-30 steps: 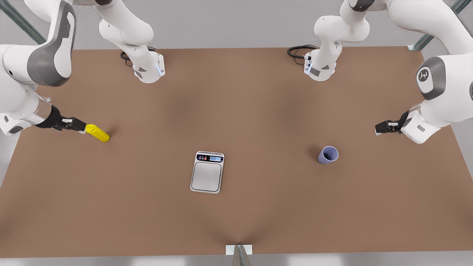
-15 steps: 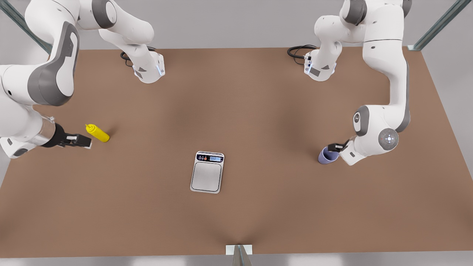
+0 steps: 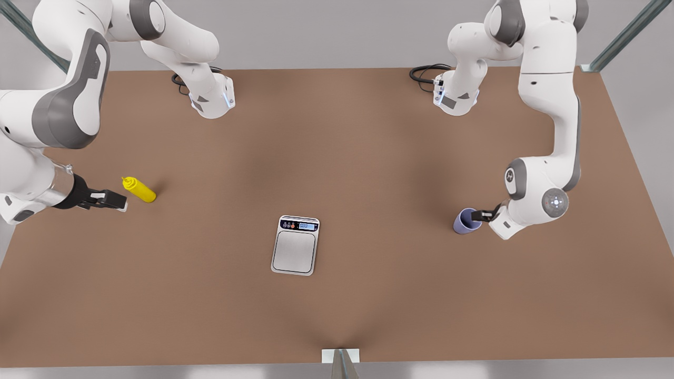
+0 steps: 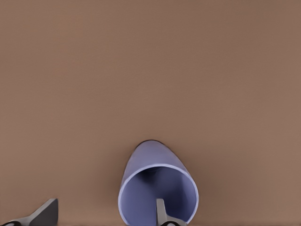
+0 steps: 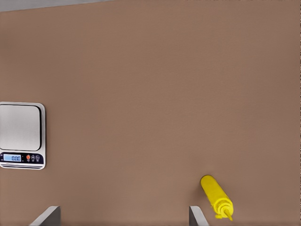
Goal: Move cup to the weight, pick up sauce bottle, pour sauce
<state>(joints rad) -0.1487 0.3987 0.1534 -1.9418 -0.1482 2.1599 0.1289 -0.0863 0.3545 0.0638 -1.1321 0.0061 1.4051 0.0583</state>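
Your left gripper (image 3: pixel 478 215) at cup (image 3: pixel 465 221), spread wide: left wrist view shows one finger (image 4: pixel 161 213) inside rim (front view hides this). Right gripper (image 3: pixel 119 202) agape just beside sauce bottle (image 3: pixel 139 189), not touching. Weight (image 3: pixel 295 245) mid-tabletop (image 3: pixel 368 295).

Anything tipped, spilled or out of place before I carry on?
Nothing stands out. Cup, sauce bottle and scale stand apart, no spill. Left hand straddles the cup's rim, open; right hand is open beside the bottle.
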